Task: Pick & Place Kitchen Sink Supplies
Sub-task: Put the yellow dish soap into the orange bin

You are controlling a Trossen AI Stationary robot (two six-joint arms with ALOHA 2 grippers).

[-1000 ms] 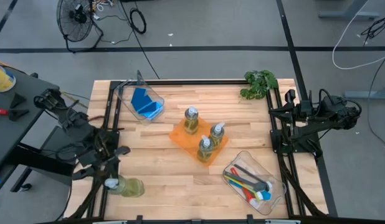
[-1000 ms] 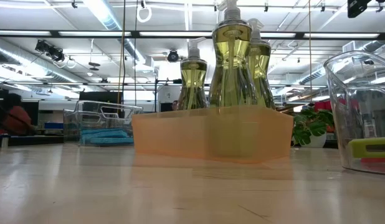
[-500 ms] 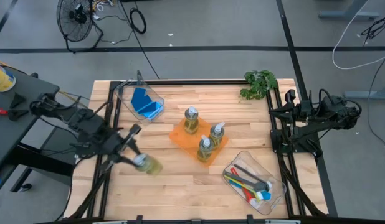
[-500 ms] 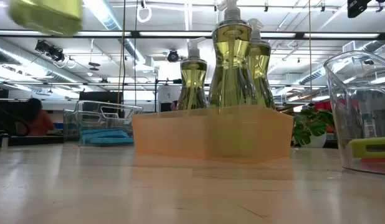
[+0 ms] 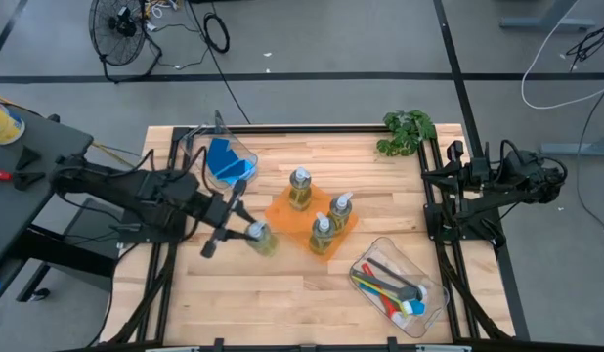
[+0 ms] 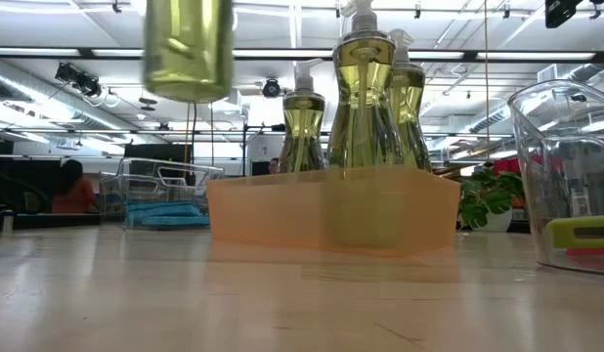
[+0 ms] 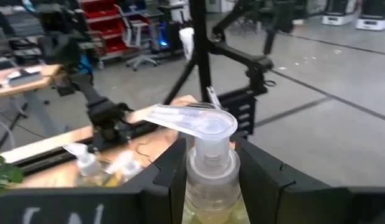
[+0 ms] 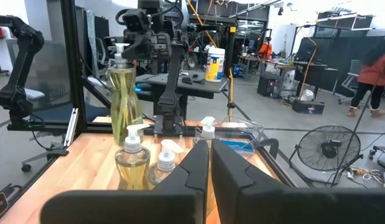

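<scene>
From above, a soap bottle (image 5: 260, 238) is seen pinched in the left gripper (image 5: 245, 232) over the desk (image 5: 282, 293), just beside the orange tray (image 5: 282, 212) in which three more bottles (image 5: 300, 189) are stood. Blue sponges (image 5: 227, 163) are seen in one clear bin (image 5: 199, 142), brushes (image 5: 385, 284) in another; the right gripper (image 5: 456, 179) is parked at the desk's right edge.

At desk height, the carried bottle (image 6: 189, 49) is shown raised clear of the wood (only its lower body in frame).

In the left wrist view, its neck is clamped between the fingers (image 7: 171, 174).

In the right wrist view, the fingers (image 8: 195, 165) are pressed together
</scene>
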